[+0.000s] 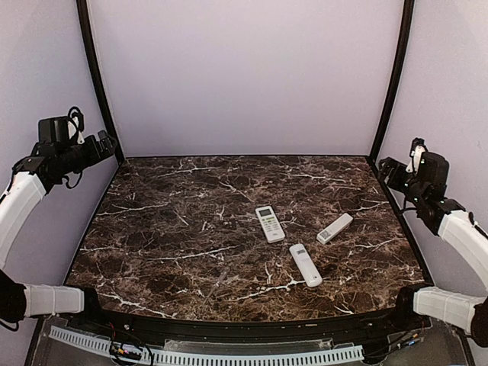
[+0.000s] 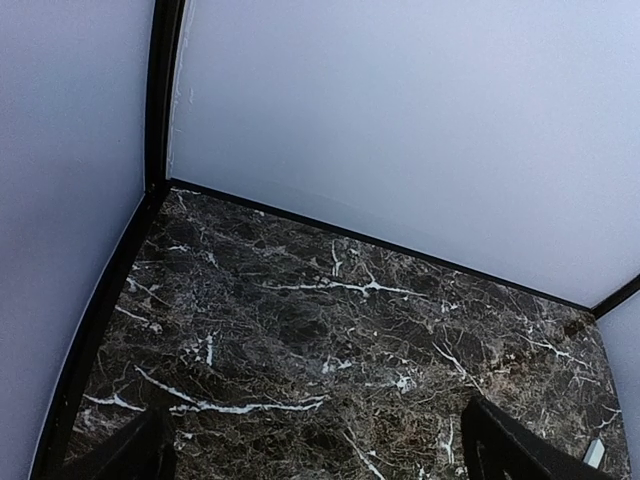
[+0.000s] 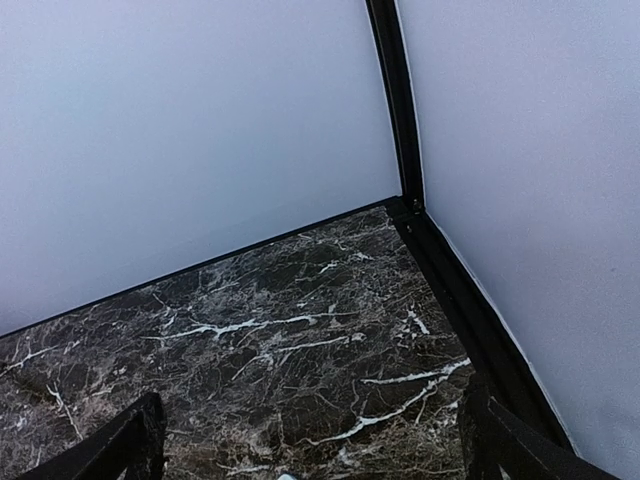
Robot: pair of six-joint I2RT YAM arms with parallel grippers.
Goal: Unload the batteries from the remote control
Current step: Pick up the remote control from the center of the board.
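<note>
the left gripper hangs high over the far left corner of the dark marble table, its jaws spread wide with nothing between them. in the left wrist view its fingers frame only bare marble. right of centre lie three white remotes, each apart from the others. the first remote lies face up, its screen at the far end. the second remote lies nearer the arms, slanting. the third remote lies angled toward the right edge. the batteries are hidden, and i cannot tell whether they sit inside. the right gripper hangs above the far right corner, jaws wide, holding nothing.
</note>
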